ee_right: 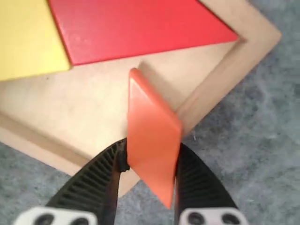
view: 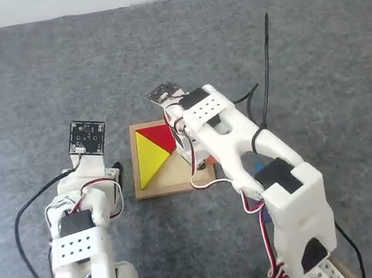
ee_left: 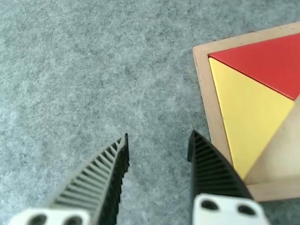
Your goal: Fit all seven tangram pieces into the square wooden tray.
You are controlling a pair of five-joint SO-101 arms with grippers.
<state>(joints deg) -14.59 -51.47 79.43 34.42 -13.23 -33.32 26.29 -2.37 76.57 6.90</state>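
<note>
- Between the jaws of the right gripper (ee_right: 151, 152): an orange piece (ee_right: 152, 126), flat and four-sided, clamped by its two side edges, broad face up.
- Beyond those jaws: the piece's far corner sits over the bare floor of the wooden tray (ee_right: 70, 108), just beside the long edge of the red triangle (ee_right: 140, 23). I cannot tell whether the corner touches the wood.
- To one side of the orange piece: the tray's inner wall, close by, near a tray corner.
- Farther past the right jaws: the red triangle lies flat in the tray, edge to edge with the yellow triangle (ee_right: 23, 42), also flat.
- Between the jaws of the left gripper (ee_left: 159, 136): nothing but grey carpet (ee_left: 84, 61); the jaws stand apart.
- Just beside one left jaw: the tray's outer rim, with the yellow triangle right behind it. That jaw is outside the tray.
- High view: the right arm (view: 244, 143) reaches over the tray's right side, and the left arm (view: 82, 242) stands off the tray's other flank.
</note>
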